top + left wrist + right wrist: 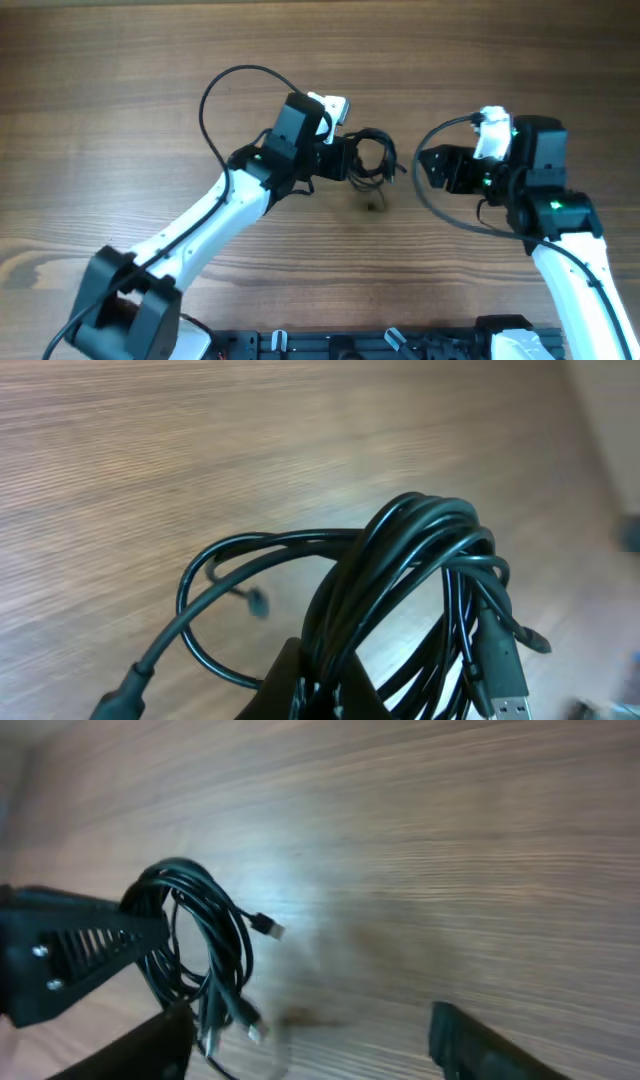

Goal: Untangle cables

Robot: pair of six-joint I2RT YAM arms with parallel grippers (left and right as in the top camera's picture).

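Note:
The cables (372, 157) are a coiled bundle of thin black cords held up above the table. My left gripper (347, 160) is shut on the bundle. In the left wrist view the coil (420, 580) rises from between the fingers (325, 685), with a silvery plug end (512, 705) at the lower right. In the right wrist view the bundle (195, 945) hangs from the left gripper's finger at the left, small plug ends dangling. My right gripper (432, 168) is open and empty, just right of the bundle; its fingers (310, 1045) stand wide apart.
The wooden table (120, 90) stretches all around. A thick black arm wire (225, 90) loops above the left arm. Another arm wire (440, 205) curves by the right arm. A dark rail (360, 345) runs along the front edge.

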